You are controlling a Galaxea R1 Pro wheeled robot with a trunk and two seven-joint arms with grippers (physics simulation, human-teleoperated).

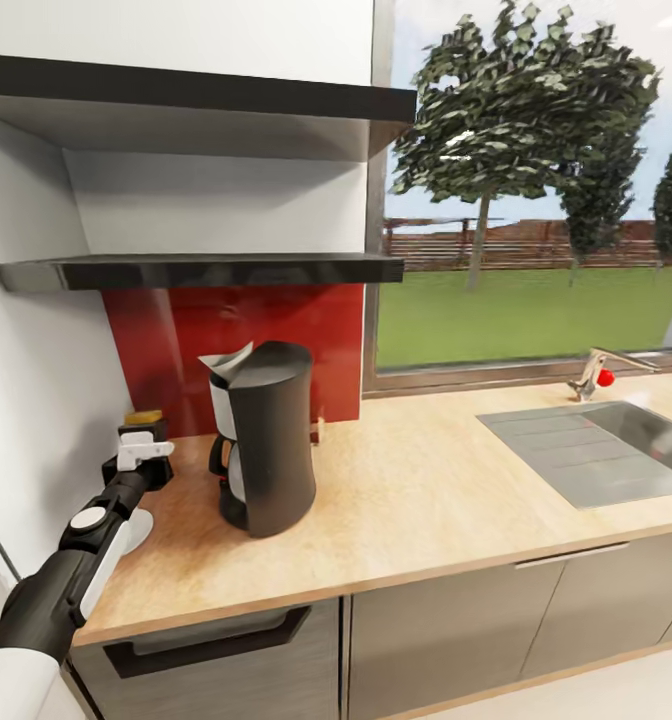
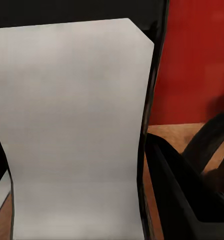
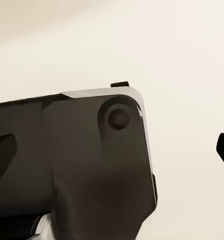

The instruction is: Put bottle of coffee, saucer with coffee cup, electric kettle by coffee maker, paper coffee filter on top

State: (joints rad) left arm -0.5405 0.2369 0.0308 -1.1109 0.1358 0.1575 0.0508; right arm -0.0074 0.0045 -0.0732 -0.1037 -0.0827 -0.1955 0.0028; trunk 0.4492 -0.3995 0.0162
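The dark-grey coffee maker [image 1: 268,440] stands on the light-wood kitchen countertop [image 1: 426,510], with the white paper coffee filter [image 1: 227,364] on its top. Just left of it, near the red backsplash, my left gripper [image 1: 141,436] is shut on the bottle of coffee [image 1: 143,417]. In the left wrist view the bottle's white label [image 2: 77,125] sits between the black fingers [image 2: 184,197]; whether the bottle touches the counter I cannot tell. A flat white round piece, apparently the saucer [image 1: 139,528], lies under my left forearm. The black kitchen shelf [image 1: 206,270] hangs above. My right gripper [image 3: 112,150] is open beside the robot's dark body.
A steel sink [image 1: 606,450] with a tap [image 1: 594,376] is set into the counter at the right, below the window. The white wall closes the counter's left end. A small brownish object [image 1: 318,430] stands behind the coffee maker. Bare worktop lies between machine and sink.
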